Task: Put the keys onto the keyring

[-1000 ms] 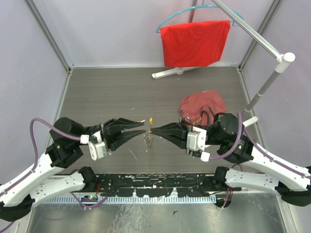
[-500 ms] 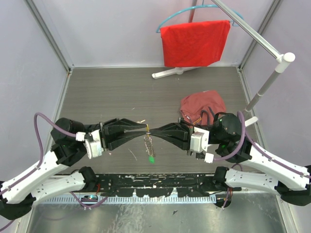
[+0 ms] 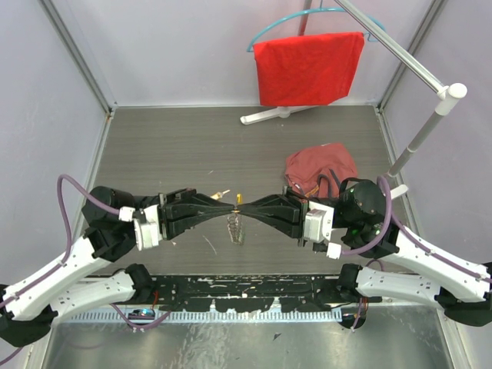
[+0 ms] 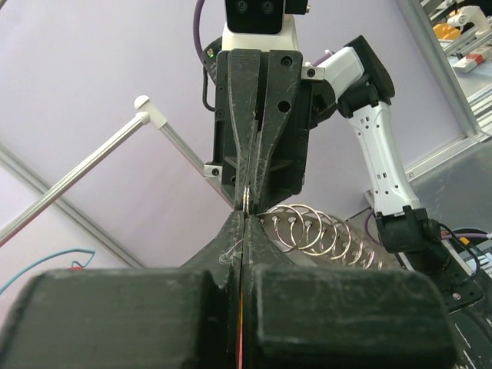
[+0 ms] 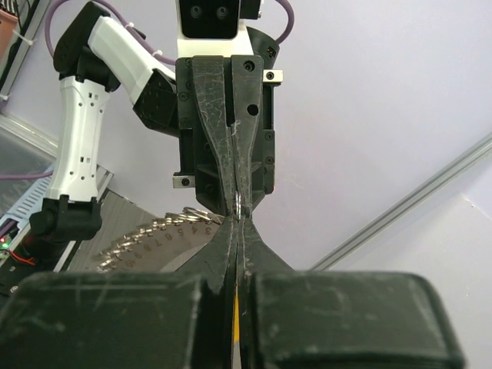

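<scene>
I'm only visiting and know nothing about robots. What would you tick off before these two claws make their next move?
1. Left claw shut on the keyring: ok.
2. Right claw shut on it too, tips meeting: ok.
3. Keyring's coil hanging below the tips: ok.
4. Gold-orange key in sight, just above the tips: ok.
5. Where the green key is: cannot tell, no view shows it.
6. Any key already threaded on the loop: cannot tell, too small.

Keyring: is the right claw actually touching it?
Touching. The left wrist view shows the right gripper shut on a loop of the keyring, its coils hanging beside.
</scene>
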Robot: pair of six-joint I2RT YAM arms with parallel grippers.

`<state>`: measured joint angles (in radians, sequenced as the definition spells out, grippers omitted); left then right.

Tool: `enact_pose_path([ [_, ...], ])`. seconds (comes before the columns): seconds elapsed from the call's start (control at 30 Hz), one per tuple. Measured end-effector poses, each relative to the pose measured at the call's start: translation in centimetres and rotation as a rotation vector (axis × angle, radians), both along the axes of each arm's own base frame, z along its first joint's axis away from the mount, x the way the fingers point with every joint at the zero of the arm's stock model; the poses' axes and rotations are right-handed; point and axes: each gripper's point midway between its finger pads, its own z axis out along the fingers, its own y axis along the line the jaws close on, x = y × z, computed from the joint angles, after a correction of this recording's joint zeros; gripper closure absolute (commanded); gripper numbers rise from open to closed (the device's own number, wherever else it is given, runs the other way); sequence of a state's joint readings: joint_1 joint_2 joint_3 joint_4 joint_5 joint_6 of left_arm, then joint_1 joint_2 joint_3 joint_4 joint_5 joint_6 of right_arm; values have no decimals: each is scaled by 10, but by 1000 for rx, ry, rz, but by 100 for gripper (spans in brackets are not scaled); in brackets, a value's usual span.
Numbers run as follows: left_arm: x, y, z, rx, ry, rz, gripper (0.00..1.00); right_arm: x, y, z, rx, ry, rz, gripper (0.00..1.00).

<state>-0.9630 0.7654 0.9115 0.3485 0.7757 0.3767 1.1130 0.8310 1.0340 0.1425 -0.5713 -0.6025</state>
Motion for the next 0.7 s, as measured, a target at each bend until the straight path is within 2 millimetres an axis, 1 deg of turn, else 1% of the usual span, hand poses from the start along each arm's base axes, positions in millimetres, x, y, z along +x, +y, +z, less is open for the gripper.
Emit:
enact_pose_path([
  [0.07, 0, -1, 0, -1, 2, -3, 100, 0, 0, 0, -1, -1, -1, 99],
  [0.1, 0, -1, 0, -1, 3, -3, 100, 0, 0, 0, -2, -2, -1, 97],
  [0.13, 0, -1, 0, -1, 4, -4, 100, 0, 0, -1, -3, -3, -2, 90],
  [0.17, 0, -1, 0, 0, 6, -4, 100, 1, 0, -1, -5, -4, -3, 81],
  [0.3, 1, -2, -3, 15, 15, -2, 100, 2, 0, -3, -14, -10, -14, 67],
  [0.37, 2, -2, -7, 38, 19, 6, 100, 3, -1, -7, -32, -7, -23, 63],
  [0.5, 7, -3, -15, 97, 30, 32, 100, 9, -2, -18, -87, 3, -57, 63],
  [0.7, 17, 1, -21, 202, 15, 110, 100, 19, -9, -26, -165, 4, -130, 64],
])
